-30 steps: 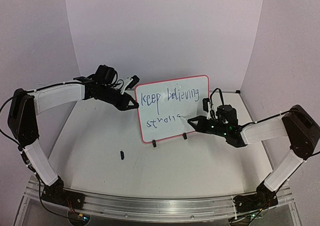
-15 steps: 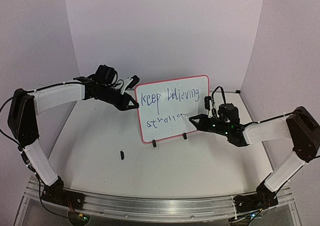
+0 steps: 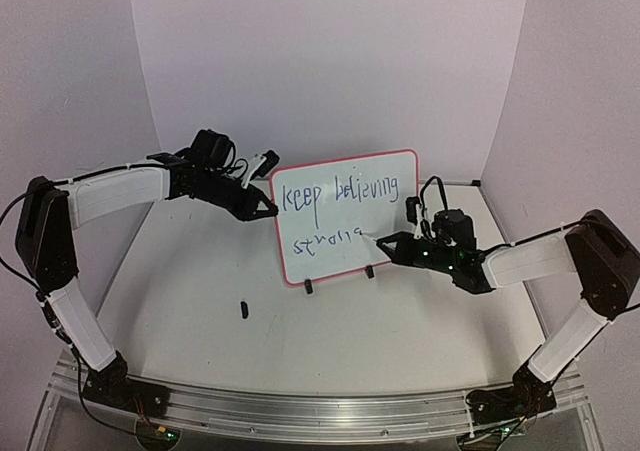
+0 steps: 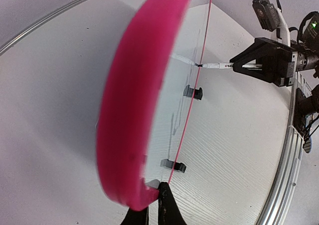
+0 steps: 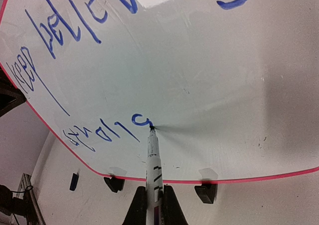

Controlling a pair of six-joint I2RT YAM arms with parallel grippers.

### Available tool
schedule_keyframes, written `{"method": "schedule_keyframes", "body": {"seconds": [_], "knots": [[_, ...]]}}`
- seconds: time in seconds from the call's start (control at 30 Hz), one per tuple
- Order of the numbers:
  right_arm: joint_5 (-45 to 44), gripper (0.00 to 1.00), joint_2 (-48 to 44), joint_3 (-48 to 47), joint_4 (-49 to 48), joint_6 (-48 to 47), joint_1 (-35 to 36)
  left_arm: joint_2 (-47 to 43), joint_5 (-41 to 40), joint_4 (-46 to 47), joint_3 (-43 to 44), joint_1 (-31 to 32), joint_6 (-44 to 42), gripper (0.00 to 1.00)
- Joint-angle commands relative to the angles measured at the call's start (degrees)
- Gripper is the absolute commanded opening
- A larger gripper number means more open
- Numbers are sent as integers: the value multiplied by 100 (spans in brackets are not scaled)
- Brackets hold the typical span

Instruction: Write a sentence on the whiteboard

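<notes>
Whiteboard [image 3: 328, 265] stands near the middle of the table [image 3: 300, 346], propped nearly upright on two small black clip feet [image 3: 309, 287] along its bottom edge, with its written face turned toward the arms. It is a small white rectangle with rounded corners and a thin red border. In the left wrist view it is seen almost edge-on, and the border fills the frame as a wide, blurred pink band.

The sentence [image 3: 345, 193] is in thin blue handwriting on two lines. The upper line, "keep believing", runs across most of the board. The lower line sits at the lower left and reads "stron", followed by a small round loop. In the right wrist view the writing appears slanted, and the white surface shows faint smudges and a few dark specks.

The left gripper [image 3: 272, 209] is clamped on the board's left edge, its two fingers pinching the red rim. The right gripper [image 5: 153, 210] is closed around a slim white marker [image 5: 153, 155], which points at the board from the right. The marker's dark tip touches the surface right at the loop ending the lower line.

A small dark object [image 3: 243, 309] lies on the table to the left of the board, apart from both arms.
</notes>
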State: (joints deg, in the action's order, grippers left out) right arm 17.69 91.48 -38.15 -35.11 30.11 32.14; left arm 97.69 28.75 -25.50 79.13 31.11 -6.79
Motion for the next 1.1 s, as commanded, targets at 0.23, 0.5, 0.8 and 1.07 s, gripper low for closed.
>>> {"method": "schedule_keyframes", "body": {"seconds": [0.23,0.5,0.8,1.07], "knots": [[-103,0,148,45,-171,85,-15,312,-414,-922,-162,167,-303,0],[-128,0,217,210,-171,144,-7,329,-406,-921,-161,169,-289,0],[-169,0,452,170,-173,146,103,321,-414,-922,-161,176,-293,0],[-118,0,312,102,-172,206,214,321,-415,-925,-161,176,-297,0]]}}
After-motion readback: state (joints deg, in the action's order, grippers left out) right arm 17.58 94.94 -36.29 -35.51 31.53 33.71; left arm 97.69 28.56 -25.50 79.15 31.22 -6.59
